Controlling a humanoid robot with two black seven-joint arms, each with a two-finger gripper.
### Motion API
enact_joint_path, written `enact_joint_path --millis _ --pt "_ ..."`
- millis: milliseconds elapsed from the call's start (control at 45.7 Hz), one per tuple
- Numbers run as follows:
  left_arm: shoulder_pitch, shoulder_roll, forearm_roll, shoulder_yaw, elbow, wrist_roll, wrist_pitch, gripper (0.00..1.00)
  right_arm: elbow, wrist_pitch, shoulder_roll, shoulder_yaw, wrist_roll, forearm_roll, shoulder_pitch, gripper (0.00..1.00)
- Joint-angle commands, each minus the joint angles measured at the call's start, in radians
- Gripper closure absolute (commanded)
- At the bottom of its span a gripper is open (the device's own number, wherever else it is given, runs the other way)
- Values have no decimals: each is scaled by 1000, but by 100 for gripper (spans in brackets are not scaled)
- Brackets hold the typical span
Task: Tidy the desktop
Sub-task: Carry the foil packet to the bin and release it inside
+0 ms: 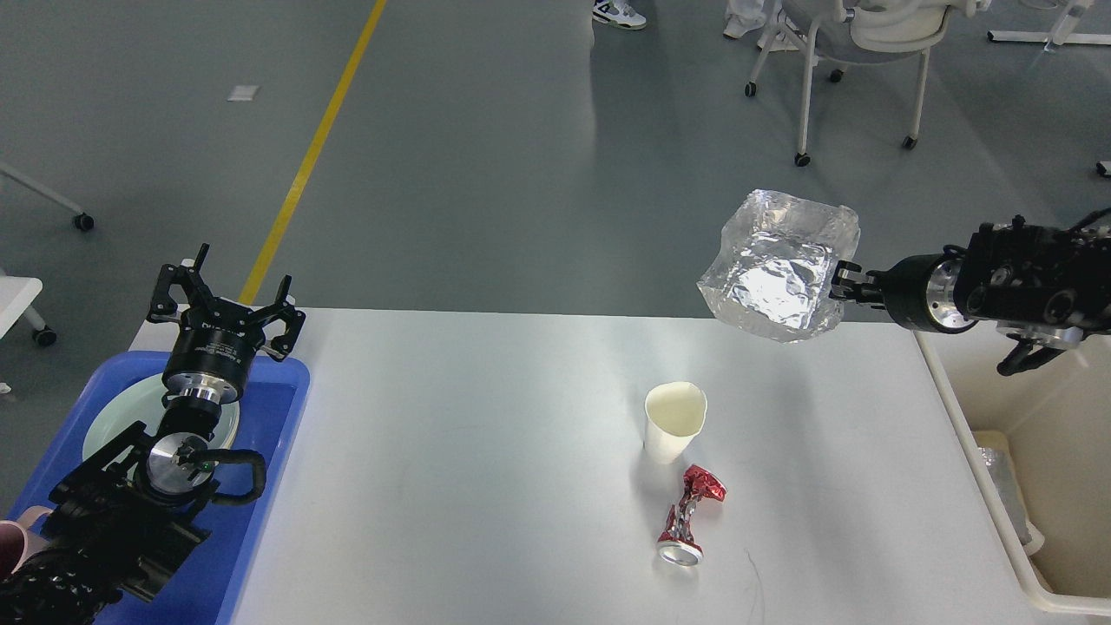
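The white desktop fills the middle of the head view. My right gripper is shut on a crumpled clear plastic container and holds it in the air above the desktop's far right edge. A white paper cup stands upright on the desktop. A crushed red can lies just in front of it. My left gripper is open and empty, raised above the blue tray at the left.
The blue tray holds a pale green plate. A beige bin stands at the desktop's right edge with something clear inside. A pink cup shows at the lower left. Chairs and feet stand on the floor behind.
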Motion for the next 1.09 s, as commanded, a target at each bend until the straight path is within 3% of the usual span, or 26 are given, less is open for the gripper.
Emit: enact_joint_path --millis 0,153,350,854,1073 --pt "0 0 0 0 0 0 1 2 149 6 -2 -58 1 -57 157 100" --pt "0 0 0 0 0 0 1 2 244 34 -2 -70 1 -101 252 100" --pt "0 0 1 0 0 0 1 2 169 32 -13 -90 0 -103 216 100" --pt "0 0 1 0 1 -1 1 2 -604 -32 -152 -14 0 -81 -577 100" --pt "0 0 1 0 1 -1 1 2 -908 -103 -73 83 -23 124 -947 100"
